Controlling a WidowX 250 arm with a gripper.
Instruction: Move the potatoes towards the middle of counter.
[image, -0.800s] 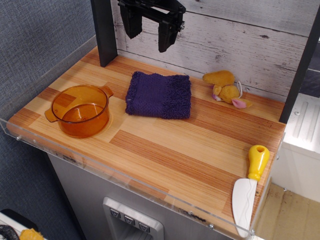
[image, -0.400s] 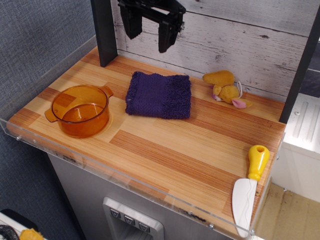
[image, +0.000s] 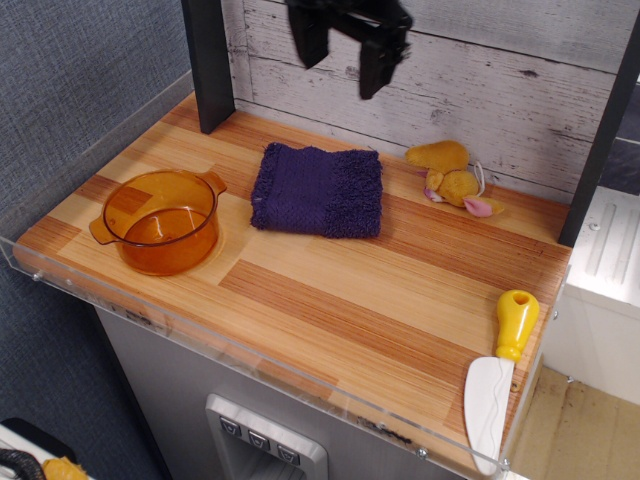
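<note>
The potatoes (image: 449, 171), lumpy mustard-yellow pieces with pale pink bits, lie at the back right of the counter (image: 330, 290), close to the white plank wall. My black gripper (image: 343, 55) hangs open and empty high above the back of the counter, above the purple cloth and to the upper left of the potatoes. Its two fingers point down with a wide gap between them.
A purple knitted cloth (image: 318, 190) lies at the back middle. An orange transparent pot (image: 160, 220) stands at the left. A white toy knife with a yellow handle (image: 500, 375) lies at the front right corner. A dark post (image: 208, 60) stands at the back left.
My gripper has moved to the right, towards the potatoes, staying high and open. Nothing on the counter has moved.
</note>
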